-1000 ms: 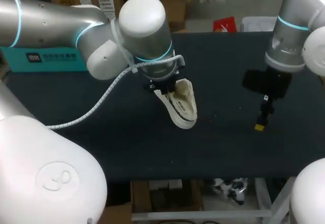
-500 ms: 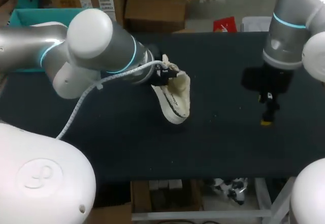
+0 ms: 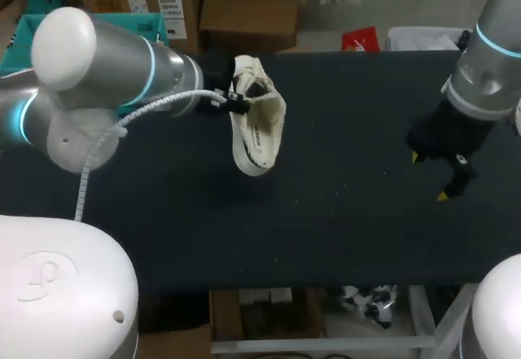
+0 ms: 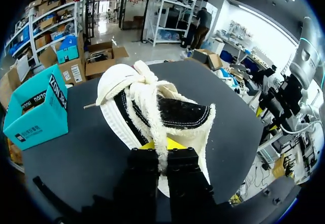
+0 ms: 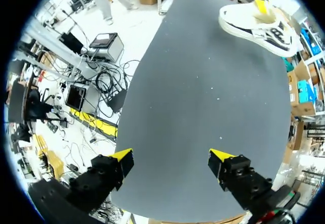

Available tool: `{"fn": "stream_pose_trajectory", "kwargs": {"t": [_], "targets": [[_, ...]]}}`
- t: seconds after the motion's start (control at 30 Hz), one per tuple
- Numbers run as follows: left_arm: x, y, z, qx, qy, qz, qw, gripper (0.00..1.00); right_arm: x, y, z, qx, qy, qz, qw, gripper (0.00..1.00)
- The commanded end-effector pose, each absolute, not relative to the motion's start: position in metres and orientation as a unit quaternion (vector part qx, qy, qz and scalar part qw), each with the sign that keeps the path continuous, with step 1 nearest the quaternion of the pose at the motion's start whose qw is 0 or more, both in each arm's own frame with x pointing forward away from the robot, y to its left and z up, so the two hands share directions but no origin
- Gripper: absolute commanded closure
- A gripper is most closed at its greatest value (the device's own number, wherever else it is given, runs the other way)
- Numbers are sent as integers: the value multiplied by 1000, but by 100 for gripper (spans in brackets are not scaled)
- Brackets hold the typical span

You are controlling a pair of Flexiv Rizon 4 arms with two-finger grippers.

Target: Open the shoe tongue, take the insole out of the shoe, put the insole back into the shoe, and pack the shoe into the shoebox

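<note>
L gripper holds sneaker up; R gripper empty.
Teal shoebox [image 3: 155,27] sits by far-left edge of black tbl [image 3: 342,212]. Just beside it, L gripper [image 3: 232,102] has its fingers pinched tight on the collar of the cream low-top sneaker [image 3: 254,123], which is raised over tbl left of centre w/ toe pointing away from the gripper, laces on. Well apart at right, R gripper [image 3: 430,177] hangs over tbl, fingers spread wide, nothing betw. them.
</note>
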State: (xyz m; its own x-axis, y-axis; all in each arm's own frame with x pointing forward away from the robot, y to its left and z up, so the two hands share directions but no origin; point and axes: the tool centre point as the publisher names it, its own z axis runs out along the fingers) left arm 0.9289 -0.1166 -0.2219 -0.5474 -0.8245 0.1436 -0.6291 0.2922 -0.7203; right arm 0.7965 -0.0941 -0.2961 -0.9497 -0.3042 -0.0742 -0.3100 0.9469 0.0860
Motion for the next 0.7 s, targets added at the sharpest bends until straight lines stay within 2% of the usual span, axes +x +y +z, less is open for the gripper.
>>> {"fn": "stream_pose_trajectory", "kwargs": {"t": [0.03,0.43,0.7], "targets": [[940,-58,-171,-330,827,-454,34,100,790,-102,-298,-169,981,70,64,0],[1046,62,-66,-164,870,-463,47,100,790,-102,-298,-169,981,70,64,0],[1125,138,-48,-159,874,-458,32,100,790,-102,-298,-169,981,70,64,0]]}}
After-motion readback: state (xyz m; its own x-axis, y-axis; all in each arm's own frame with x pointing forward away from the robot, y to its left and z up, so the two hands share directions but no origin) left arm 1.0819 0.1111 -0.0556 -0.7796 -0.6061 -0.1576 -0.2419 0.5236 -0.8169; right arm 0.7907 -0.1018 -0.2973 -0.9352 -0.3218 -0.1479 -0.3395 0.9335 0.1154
